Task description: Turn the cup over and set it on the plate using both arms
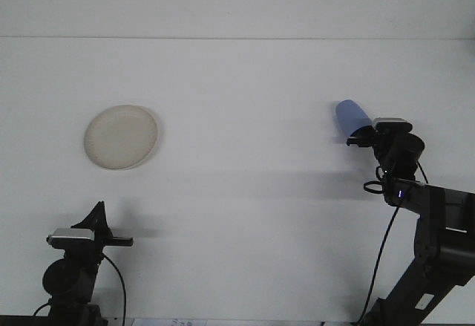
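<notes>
Right arm grips the blue cup; left arm low at the near edge.

Nearest, at seven o'clock, the black left gripper (99, 214) points away, its fingers closed. At three o'clock the black right gripper (361, 137) is closed on the rim end of the blue plastic cup (351, 115), tilted toward eleven. Well apart, at ten o'clock, the round cream plate (121, 137) lies on the white table (245, 73).

My rig's two matte-black arms: left arm (73, 274) w/ silver cam block; right arm (427, 214) w/ blue LED, looped cables.
</notes>
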You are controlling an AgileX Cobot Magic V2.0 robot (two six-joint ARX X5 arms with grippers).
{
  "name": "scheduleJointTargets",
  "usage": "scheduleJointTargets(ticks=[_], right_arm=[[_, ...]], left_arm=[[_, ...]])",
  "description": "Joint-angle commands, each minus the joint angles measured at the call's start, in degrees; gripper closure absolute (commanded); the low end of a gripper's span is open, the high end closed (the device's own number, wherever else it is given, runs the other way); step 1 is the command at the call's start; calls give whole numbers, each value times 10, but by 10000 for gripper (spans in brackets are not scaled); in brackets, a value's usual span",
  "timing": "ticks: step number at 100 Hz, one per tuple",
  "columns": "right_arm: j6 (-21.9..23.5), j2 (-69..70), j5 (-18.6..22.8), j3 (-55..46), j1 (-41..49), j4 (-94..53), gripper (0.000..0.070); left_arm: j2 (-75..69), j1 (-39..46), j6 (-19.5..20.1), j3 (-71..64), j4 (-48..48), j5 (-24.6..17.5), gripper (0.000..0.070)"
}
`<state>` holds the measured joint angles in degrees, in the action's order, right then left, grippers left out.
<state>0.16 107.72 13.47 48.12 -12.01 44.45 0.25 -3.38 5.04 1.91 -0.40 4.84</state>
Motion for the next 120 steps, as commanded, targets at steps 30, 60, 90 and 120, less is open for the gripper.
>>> scheduleJointTargets(ticks=[30,60,90,120], right_arm=[[-11,5,8,8,-1,3,696],[5,-104,15,8,8,-142,696],[13,-327,-4,69,66,-522,696],[0,-386,-27,285,175,-920,696]], left_arm=[[-1,1,3,-11,6,3,687],[-1,1,3,-11,6,3,687],[-1,1,3,-11,6,3,687],[-1,1,3,-11,6,3,687]])
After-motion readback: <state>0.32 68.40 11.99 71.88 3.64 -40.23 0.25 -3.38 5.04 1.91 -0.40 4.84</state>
